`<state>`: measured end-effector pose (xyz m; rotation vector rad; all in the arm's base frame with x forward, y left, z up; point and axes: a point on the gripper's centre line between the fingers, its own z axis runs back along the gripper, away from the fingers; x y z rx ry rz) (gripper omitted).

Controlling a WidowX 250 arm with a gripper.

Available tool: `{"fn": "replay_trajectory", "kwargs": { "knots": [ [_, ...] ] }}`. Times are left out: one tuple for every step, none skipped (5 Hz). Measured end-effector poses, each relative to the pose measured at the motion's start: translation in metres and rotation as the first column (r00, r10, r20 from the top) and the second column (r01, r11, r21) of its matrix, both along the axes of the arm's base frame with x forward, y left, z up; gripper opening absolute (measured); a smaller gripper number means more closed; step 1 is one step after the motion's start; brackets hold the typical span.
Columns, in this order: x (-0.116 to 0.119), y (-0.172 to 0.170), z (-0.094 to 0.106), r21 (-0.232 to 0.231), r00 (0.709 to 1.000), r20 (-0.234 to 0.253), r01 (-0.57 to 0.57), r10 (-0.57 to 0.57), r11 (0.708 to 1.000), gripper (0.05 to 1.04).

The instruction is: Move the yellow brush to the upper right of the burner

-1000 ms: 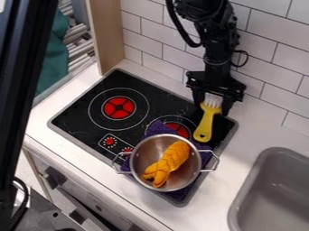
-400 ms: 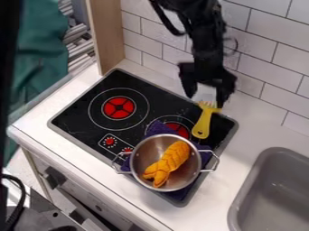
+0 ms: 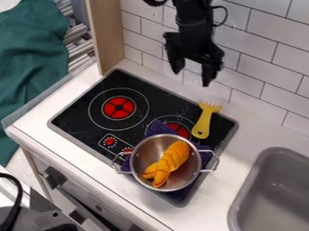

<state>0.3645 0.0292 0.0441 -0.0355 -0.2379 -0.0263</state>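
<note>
The yellow brush lies at the upper right of the right-hand burner, its handle on the black stove top and its head pointing up across the stove's edge towards the bench. The gripper hangs above and a little left of the head, in front of the tiled wall, its fingers wide apart with nothing between them. The brush looks to be where the task wants it, so the next move is probably just to keep clear. If it does need a nudge, it should handle as a light, stiff thing, likely hard plastic and not fragile. The smooth handle could slip or swivel if pinched near its rounded end, so the better hold is across the narrow part just below the head, squarely from both sides. The bristles would give under a squeeze and make a poor hold. Coming in low from below risks knocking the steel pot or snagging the purple cloth beneath it.
</note>
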Motion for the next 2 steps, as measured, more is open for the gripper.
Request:
{"fn": "replay_trajectory", "kwargs": {
  "knots": [
    [-0.0110,0.0134,0.0016,0.109,0.992,-0.083,-0.086,0.096,0.990,1.001],
    [-0.0198,0.0170,-0.0048,0.135,0.984,-0.107,-0.125,0.140,0.983,1.001]
  ]
}}
